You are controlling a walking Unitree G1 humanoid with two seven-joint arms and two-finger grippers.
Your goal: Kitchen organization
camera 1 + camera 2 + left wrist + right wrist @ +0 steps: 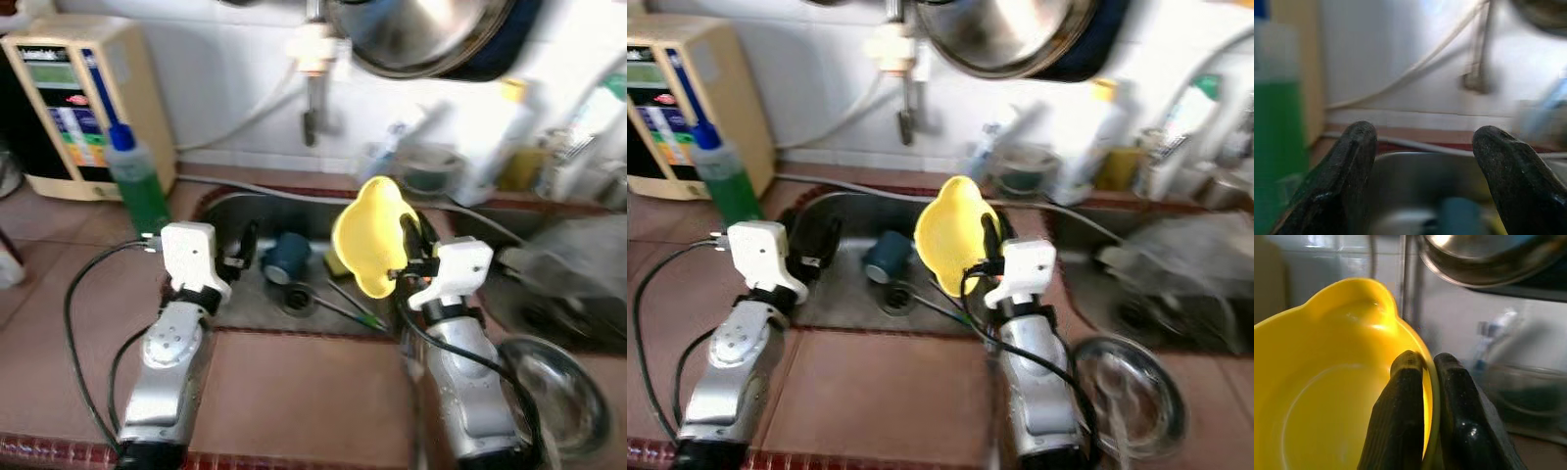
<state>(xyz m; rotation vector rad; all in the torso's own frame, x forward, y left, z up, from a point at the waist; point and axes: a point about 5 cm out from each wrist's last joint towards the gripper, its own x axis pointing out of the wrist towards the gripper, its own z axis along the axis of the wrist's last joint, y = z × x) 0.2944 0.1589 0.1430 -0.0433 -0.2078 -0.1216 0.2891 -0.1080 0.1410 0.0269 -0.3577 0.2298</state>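
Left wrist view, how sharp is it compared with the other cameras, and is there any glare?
Left wrist view: the open left gripper has fairly sharp fingers, but the green bottle and the wall are smeared. Right wrist view: crisp on the right gripper pinching the yellow bowl, with a bright highlight near its rim. Eye views: soft all over, and the hanging steel pan glares.

The left claw hung with its fingers spread wide above the steel sink, a green bottle beside it.
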